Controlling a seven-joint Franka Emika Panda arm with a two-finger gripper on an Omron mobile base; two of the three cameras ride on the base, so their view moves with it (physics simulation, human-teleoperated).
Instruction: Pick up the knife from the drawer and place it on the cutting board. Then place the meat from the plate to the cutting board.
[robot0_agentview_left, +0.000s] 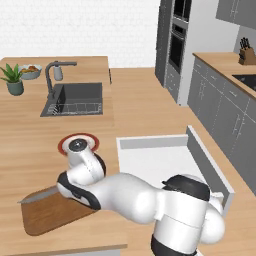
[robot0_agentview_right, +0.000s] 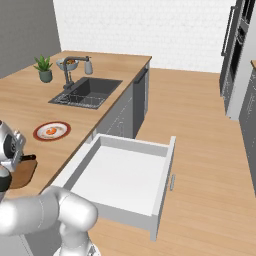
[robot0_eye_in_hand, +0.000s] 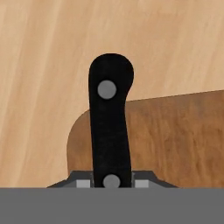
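The gripper (robot0_eye_in_hand: 111, 183) holds the knife (robot0_eye_in_hand: 110, 118) by its black handle, over a corner of the cutting board (robot0_eye_in_hand: 175, 140).

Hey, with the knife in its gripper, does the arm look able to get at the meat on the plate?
Probably not yet: the gripper is shut on the knife over the cutting board. The meat lies uncovered on the plate.

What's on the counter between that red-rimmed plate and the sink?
Nothing: in the right base view, bare wooden counter runs from the plate, which carries the meat, up to the sink.
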